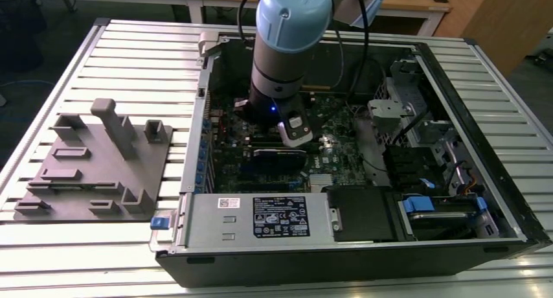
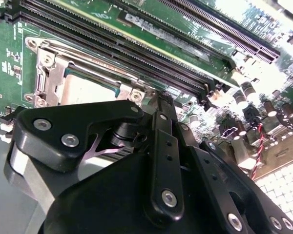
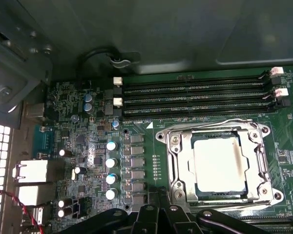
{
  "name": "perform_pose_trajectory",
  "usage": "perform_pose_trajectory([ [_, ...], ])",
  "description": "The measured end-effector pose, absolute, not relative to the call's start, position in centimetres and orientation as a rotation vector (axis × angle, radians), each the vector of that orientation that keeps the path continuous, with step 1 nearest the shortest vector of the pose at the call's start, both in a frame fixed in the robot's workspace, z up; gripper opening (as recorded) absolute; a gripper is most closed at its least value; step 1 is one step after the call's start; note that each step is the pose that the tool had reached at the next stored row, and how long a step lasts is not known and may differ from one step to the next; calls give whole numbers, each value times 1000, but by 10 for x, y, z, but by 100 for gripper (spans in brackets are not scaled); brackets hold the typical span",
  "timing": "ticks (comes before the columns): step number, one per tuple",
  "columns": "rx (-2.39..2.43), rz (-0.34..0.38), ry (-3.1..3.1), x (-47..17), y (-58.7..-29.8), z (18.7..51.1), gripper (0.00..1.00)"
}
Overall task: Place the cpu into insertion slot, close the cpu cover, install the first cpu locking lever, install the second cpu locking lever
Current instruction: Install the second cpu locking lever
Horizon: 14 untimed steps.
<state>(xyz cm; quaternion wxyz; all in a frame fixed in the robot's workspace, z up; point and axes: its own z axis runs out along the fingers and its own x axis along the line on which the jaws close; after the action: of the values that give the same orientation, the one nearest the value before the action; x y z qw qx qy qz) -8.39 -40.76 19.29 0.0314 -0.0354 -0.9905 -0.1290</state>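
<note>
I see the cpu [image 3: 219,165] lying flat inside the insertion slot [image 3: 181,171] on the green motherboard [image 3: 146,141]. Its shiny silver top shows through the big window of the cpu cover [image 3: 260,168], which is shut down flat around it. A thin metal locking lever [image 3: 210,126] runs along the side of the slot that is next to the long black memory slots [image 3: 195,95]. In the second wrist view I see the same chip [image 2: 88,90] under its metal frame [image 2: 48,73], just past the black parts of my gripper [image 2: 158,105].

My gripper [image 3: 161,194] hangs just beside the slot, near one edge of the cover. Its jaws are shut, and I do not see it holding anything.

In the exterior view my arm [image 1: 289,45] reaches down into the open computer case [image 1: 484,201]. The case lies on a slatted metal table [image 1: 129,65]. A grey plastic fixture [image 1: 95,168] sits on the table at the exterior view's left, well apart from the arm.
</note>
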Motion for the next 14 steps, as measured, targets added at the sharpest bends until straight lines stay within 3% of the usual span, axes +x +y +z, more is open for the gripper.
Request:
perform_pose_trajectory([
  [14,-109,-397,-3051,-84,-410,196,11],
])
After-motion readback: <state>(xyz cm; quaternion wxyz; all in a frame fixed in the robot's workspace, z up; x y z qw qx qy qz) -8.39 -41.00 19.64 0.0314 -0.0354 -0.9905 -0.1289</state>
